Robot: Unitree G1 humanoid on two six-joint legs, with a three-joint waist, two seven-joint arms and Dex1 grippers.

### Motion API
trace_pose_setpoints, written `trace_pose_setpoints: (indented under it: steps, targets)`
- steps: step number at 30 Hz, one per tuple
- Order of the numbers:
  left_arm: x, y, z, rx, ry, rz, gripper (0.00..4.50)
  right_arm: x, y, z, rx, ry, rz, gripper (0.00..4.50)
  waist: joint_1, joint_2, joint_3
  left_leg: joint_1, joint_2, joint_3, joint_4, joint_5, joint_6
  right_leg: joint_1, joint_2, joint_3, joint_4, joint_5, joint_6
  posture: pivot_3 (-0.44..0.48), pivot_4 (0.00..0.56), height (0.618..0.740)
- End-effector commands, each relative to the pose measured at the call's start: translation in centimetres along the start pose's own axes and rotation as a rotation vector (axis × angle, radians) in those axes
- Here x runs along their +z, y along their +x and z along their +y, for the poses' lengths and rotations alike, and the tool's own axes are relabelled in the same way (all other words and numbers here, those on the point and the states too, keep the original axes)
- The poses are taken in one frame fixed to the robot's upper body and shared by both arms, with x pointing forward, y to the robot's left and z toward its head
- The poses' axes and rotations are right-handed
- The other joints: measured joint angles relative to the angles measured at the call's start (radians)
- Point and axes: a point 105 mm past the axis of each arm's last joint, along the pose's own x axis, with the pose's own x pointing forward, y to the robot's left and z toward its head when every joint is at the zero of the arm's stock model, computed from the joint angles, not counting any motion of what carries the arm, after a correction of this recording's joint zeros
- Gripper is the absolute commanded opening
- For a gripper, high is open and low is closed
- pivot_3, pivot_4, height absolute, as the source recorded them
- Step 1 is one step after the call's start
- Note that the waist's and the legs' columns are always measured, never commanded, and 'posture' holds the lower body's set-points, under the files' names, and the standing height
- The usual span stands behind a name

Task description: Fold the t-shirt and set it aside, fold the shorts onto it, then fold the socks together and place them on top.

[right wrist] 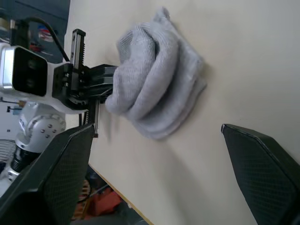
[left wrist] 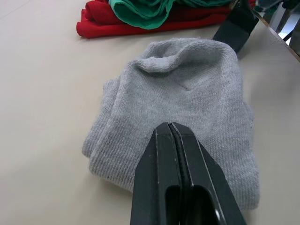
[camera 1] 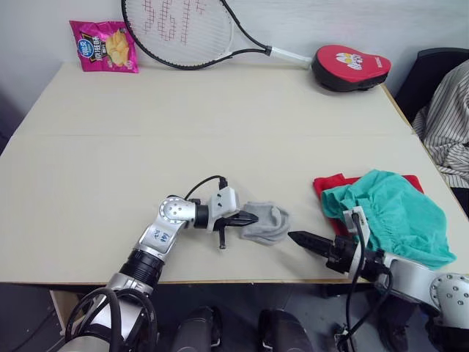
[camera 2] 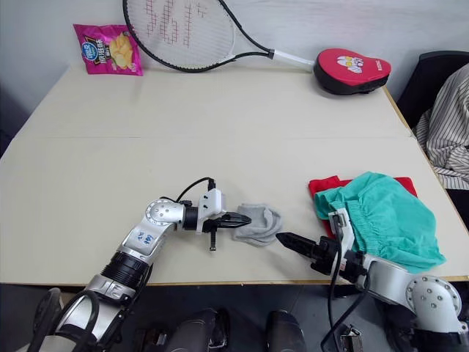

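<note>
**Socks bundled at the table's front edge, pile waiting to the right**

Low in the frame, just left of centre, the left gripper [camera 1: 248, 218] has its two black fingers pressed together, tips resting on the grey socks [camera 1: 267, 223]; whether cloth is pinched between them I cannot tell. The right gripper [camera 1: 302, 240] sits just right of the bundle, fingers spread wide and empty in its wrist view. At lower right, the teal shorts [camera 1: 388, 213] lie on the red t-shirt [camera 1: 333, 183]. A risk: the loosely folded socks may fall open if lifted by one edge, or slip off the rumpled shorts if laid there.
</note>
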Motion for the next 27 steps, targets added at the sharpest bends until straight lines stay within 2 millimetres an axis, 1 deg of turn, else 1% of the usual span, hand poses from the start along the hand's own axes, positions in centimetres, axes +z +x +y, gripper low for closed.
trace_pose_setpoints:
  steps: [1, 4, 6, 7, 8, 9, 10, 12, 13, 18, 19, 20, 21, 22, 23, 25, 27]
  targets:
    - [-1.2, 0.3, -0.6, -0.026, -0.023, 0.05, 0.0, -0.8, 1.8, 0.5, 0.002, 0.059, 0.055, 4.44, -0.001, 0.001, 0.0, 0.0, 0.0, 0.0, 0.0, 0.0, 0.0, 0.0, 0.0, 0.0, 0.0, 0.0, 0.0, 0.0, 0.15, 0.74]
    - [-1.2, 0.2, -0.7, -0.029, -0.022, 0.051, 0.0, -1.1, 3.7, 0.8, 0.0, 0.06, 0.089, 4.44, -0.003, 0.0, -0.001, 0.0, 0.0, 0.0, 0.0, 0.0, 0.001, 0.0, 0.0, 0.0, 0.0, 0.0, 0.0, 0.0, 0.15, 0.74]
    - [-1.1, 0.1, -0.6, -0.027, -0.02, 0.052, 0.0, -0.3, 5.1, 0.7, -0.017, 0.071, 0.058, 4.44, -0.004, -0.001, -0.001, 0.0, 0.0, 0.0, 0.0, 0.001, 0.001, 0.0, 0.0, 0.0, 0.0, 0.0, 0.0, 0.0, 0.15, 0.74]
    - [-1.1, 0.0, -0.5, -0.027, -0.019, 0.052, 0.0, 0.0, 5.5, 0.7, -0.021, 0.074, 0.048, 4.07, -0.005, -0.001, -0.001, 0.0, 0.0, 0.0, 0.0, 0.001, 0.001, 0.0, 0.001, 0.0, 0.0, 0.0, 0.0, 0.0, 0.15, 0.74]
    - [-1.0, -0.1, -0.5, -0.027, -0.019, 0.053, 0.0, 0.3, 5.7, 0.7, -0.022, 0.077, 0.037, 3.8, -0.005, -0.001, -0.001, 0.0, 0.0, 0.0, 0.0, 0.001, 0.001, 0.0, 0.001, 0.0, 0.0, 0.0, 0.0, 0.0, 0.15, 0.74]
    - [-1.0, -0.1, -0.5, -0.026, -0.018, 0.054, 0.0, 0.5, 5.8, 0.6, -0.026, 0.079, 0.028, 3.63, -0.005, -0.001, -0.001, 0.0, 0.0, 0.001, 0.0, 0.001, 0.001, 0.0, 0.001, 0.0, 0.0, 0.0, 0.0, 0.0, 0.15, 0.74]
    - [-1.0, -0.2, -0.4, -0.026, -0.017, 0.055, 0.0, 0.6, 5.8, 0.5, -0.03, 0.08, 0.023, 3.23, -0.005, -0.001, -0.001, 0.0, 0.0, 0.001, 0.0, 0.001, 0.001, 0.0, 0.001, 0.0, 0.0, 0.0, 0.0, 0.0, 0.15, 0.74]
    - [-1.0, -0.4, -0.4, -0.026, -0.016, 0.057, 0.0, 0.6, 5.7, 0.4, -0.032, 0.081, 0.022, 2.44, -0.005, -0.001, -0.001, 0.0, 0.0, 0.001, 0.0, 0.002, 0.004, 0.0, 0.001, 0.0, 0.0, 0.0, 0.0, 0.0, 0.15, 0.74]
    - [-1.0, -0.4, -0.4, -0.024, -0.015, 0.058, 0.0, 0.5, 5.5, 0.4, -0.03, 0.086, 0.023, 2.23, -0.005, -0.001, -0.001, 0.0, 0.0, 0.001, 0.0, 0.002, 0.004, 0.0, 0.0, 0.0, 0.0, 0.0, 0.0, 0.0, 0.15, 0.74]
    - [-0.5, -0.8, -0.2, -0.003, -0.039, 0.027, 0.0, 0.1, 4.9, 0.3, -0.021, 0.102, 0.009, 0.72, -0.004, 0.0, -0.001, -0.001, 0.0, 0.001, -0.001, 0.002, 0.004, -0.001, 0.001, 0.0, 0.0, 0.0, 0.0, 0.0, 0.15, 0.74]
    - [-0.2, -0.9, -0.1, 0.006, -0.046, 0.011, 0.0, 0.2, 4.7, 0.5, -0.01, 0.112, -0.006, 0.44, -0.003, -0.001, -0.001, -0.001, 0.0, 0.001, -0.001, 0.002, 0.004, -0.001, 0.001, 0.0, -0.001, 0.0, 0.0, 0.0, 0.15, 0.74]
    - [0.2, -1.0, 0.1, 0.015, -0.055, -0.011, 0.0, 0.3, 4.3, 0.9, 0.011, 0.122, -0.024, 0.27, -0.002, -0.001, -0.001, -0.001, 0.0, 0.0, -0.001, 0.002, 0.004, -0.001, 0.001, 0.0, -0.001, 0.0, 0.0, 0.0, 0.15, 0.74]
    - [0.4, -1.1, 0.2, 0.021, -0.06, -0.025, 0.0, 0.4, 4.1, 1.1, 0.024, 0.129, -0.036, 0.21, -0.001, -0.001, -0.001, -0.001, 0.0, 0.0, -0.001, 0.002, 0.004, -0.001, 0.0, 0.0, -0.002, 0.0, 0.0, 0.0, 0.15, 0.74]
    - [1.1, -1.3, 0.3, 0.03, -0.062, -0.06, 0.0, 0.6, 3.8, 1.5, 0.046, 0.133, -0.055, 0.21, 0.0, -0.001, -0.001, -0.002, 0.0, 0.0, -0.001, 0.002, 0.004, -0.001, 0.0, -0.001, -0.002, 0.0, 0.0, 0.0, 0.15, 0.74]
    - [2.7, -1.8, 0.9, 0.055, -0.058, -0.144, 0.19, 1.0, 3.0, 2.4, 0.088, 0.131, -0.094, 0.21, 0.0, -0.001, -0.001, -0.003, 0.0, 0.0, -0.001, 0.001, 0.004, -0.001, 0.0, -0.001, -0.003, 0.0, 0.001, 0.0, 0.15, 0.74]
    - [5.7, -3.0, 1.4, 0.072, -0.071, -0.286, 0.6, 2.2, 1.3, 4.3, 0.185, 0.11, -0.189, 0.21, 0.0, 0.001, 0.0, -0.006, 0.0, 0.0, -0.001, 0.001, 0.005, -0.003, 0.0, -0.001, -0.004, 0.001, 0.002, 0.0, 0.15, 0.74]
    - [7.4, -4.2, 1.6, 0.076, -0.064, -0.35, 1.14, 3.1, -0.6, 5.9, 0.258, 0.079, -0.301, 0.21, -0.002, 0.001, 0.0, -0.012, 0.0, -0.001, 0.001, 0.002, 0.007, -0.008, 0.001, -0.002, -0.004, 0.002, 0.003, 0.0, 0.15, 0.74]
